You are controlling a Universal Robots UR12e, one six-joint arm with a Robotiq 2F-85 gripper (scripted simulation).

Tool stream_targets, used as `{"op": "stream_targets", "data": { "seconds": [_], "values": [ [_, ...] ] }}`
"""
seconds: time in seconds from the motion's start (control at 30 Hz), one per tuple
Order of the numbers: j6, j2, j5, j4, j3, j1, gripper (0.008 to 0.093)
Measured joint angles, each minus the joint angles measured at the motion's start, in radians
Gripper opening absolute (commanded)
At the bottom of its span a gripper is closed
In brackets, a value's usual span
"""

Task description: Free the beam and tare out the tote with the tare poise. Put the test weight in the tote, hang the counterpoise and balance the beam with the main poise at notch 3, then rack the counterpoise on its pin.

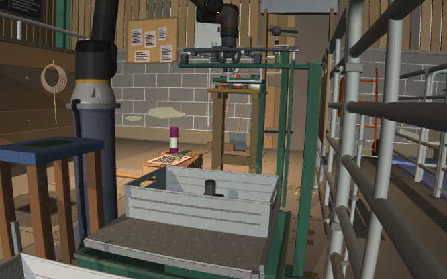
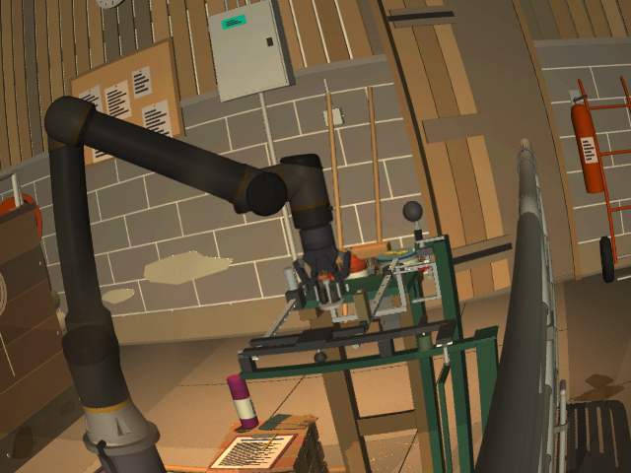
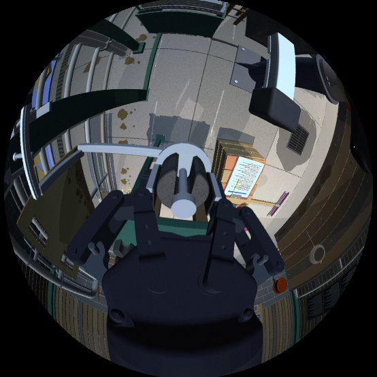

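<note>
The grey counterpoise (image 3: 183,188) sits in a pale ring-shaped hanger (image 3: 183,154) at the end of a thin arm, by the green rack behind the beam. It is a short cylinder with a stem and round knob on top. The dark beam (image 1: 240,50) runs across the top of the green scale frame (image 1: 303,134), with the ball-topped lever (image 1: 276,31) at its right end. The test weight (image 1: 210,187) stands inside the grey tote (image 1: 201,198) on the platform below. My gripper (image 3: 183,197) hangs over the rack and is open by the counterpoise (image 2: 326,293).
A steel pipe railing (image 1: 369,151) runs along the right of the scale. A blue-topped stool (image 1: 47,147) stands left of the platform. A wooden stand (image 1: 235,127) sits under the rack. A clipboard on a crate (image 1: 171,159) and a purple-and-white can (image 1: 173,140) are on the floor.
</note>
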State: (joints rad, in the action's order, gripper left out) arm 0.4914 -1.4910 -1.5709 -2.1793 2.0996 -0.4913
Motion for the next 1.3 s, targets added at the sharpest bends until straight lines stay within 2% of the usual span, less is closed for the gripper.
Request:
{"op": "stream_targets", "data": {
  "seconds": [1.07, 1.3],
  "values": [
    [0.0, 0.0, 0.0, 0.001, 0.001, 0.0, 0.074],
    [0.0, 0.0, 0.0, 0.001, 0.001, 0.0, 0.074]
  ]
}}
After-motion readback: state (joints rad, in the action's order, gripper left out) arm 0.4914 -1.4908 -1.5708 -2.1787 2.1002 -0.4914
